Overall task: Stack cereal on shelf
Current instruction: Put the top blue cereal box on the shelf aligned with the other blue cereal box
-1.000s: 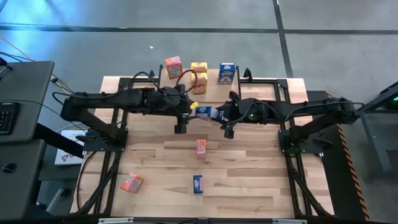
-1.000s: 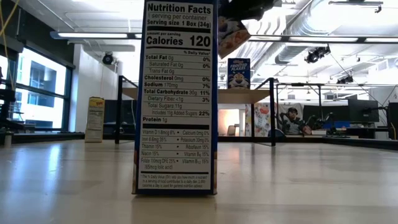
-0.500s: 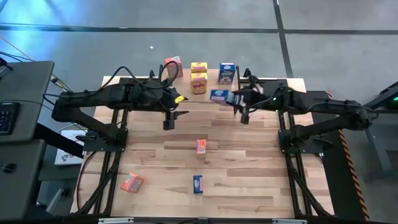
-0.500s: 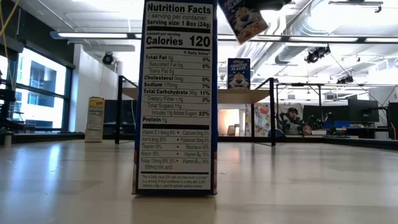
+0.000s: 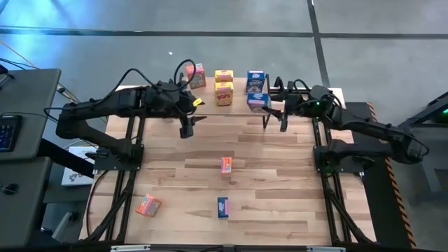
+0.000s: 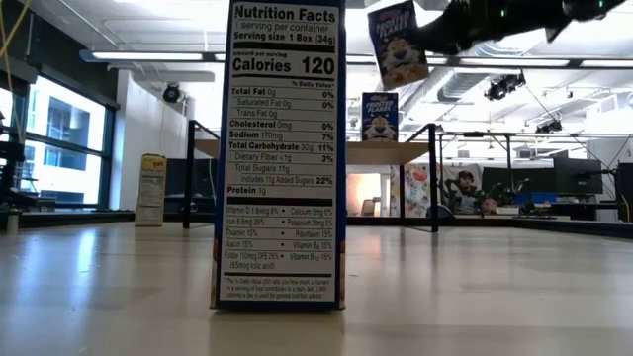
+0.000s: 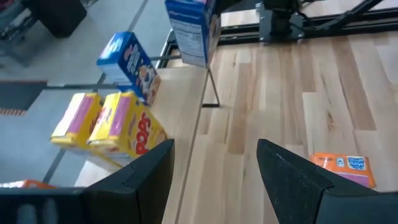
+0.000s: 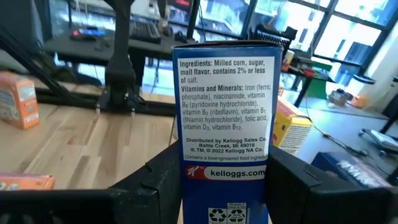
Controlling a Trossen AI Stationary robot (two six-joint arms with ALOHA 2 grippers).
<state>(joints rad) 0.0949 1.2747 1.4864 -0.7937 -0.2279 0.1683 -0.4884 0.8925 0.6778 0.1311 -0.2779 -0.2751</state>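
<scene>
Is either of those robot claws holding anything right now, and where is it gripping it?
Yes. The right gripper holds a blue cereal box, pinched by its two sides near one end. The left gripper is open and holds nothing.

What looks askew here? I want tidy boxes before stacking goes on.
The orange-red cardboard cereal box near the wooden tabletop's corner on the left arm's side, away from the shelf, lies turned at an angle to the edges. The blue cardboard box shut in the right gripper tilts too, but it is held in the air.
</scene>
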